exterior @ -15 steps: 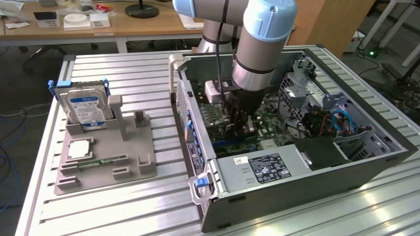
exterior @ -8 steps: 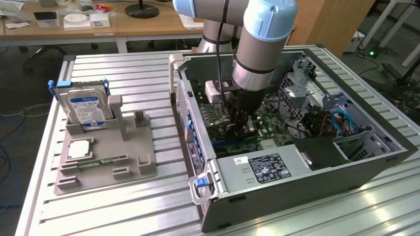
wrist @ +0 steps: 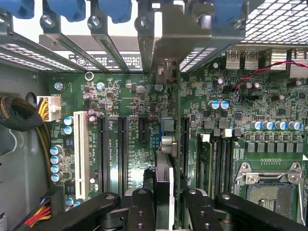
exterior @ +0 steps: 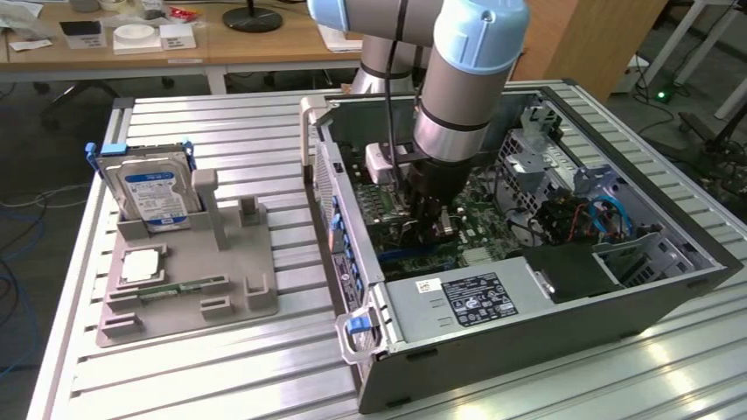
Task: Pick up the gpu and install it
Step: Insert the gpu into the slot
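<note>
Wrist view | tool (wrist: pixel 163 204) clenched on gpu (wrist: pixel 163 171) | gpu edge-on over motherboard (wrist: pixel 120 96) slots | inside computer case (exterior: pixel 526 328)

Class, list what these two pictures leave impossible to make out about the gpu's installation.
Wrist view: the gpu shows edge-on in the gripper, so the card itself hides its faces and any slot contact.
Exterior view: the arm blocks the gripper's hold and the slot beneath.
Exterior view: the hard drive label text is too small.
</note>
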Controlling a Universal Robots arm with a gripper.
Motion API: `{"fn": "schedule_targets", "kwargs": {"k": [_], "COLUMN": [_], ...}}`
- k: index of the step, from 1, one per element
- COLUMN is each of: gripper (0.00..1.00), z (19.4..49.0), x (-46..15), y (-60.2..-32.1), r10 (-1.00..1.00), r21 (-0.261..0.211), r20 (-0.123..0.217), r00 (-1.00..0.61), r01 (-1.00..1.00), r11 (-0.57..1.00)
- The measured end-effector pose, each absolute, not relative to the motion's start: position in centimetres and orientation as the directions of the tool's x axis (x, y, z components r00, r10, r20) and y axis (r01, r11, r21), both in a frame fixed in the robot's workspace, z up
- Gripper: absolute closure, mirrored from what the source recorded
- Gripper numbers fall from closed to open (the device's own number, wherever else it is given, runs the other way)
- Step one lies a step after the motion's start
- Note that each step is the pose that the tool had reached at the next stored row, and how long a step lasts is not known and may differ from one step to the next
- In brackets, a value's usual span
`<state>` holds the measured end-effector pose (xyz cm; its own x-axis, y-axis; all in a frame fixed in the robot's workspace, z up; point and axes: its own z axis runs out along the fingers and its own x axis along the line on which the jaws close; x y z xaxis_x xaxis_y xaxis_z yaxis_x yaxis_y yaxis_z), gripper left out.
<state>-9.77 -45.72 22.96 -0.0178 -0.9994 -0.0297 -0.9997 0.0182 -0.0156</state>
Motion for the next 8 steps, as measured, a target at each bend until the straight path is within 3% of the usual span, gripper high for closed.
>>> {"fn": "schedule_targets", "kwargs": {"k": [8], "gripper": [0.73], "z": [22.96], "x": [-10.42], "y": [-45.72], "r10": [-0.999], "r21": [-0.017], "r20": [-0.03], "r00": [-0.018], "r01": [-1.0], "r11": [0.018]}}
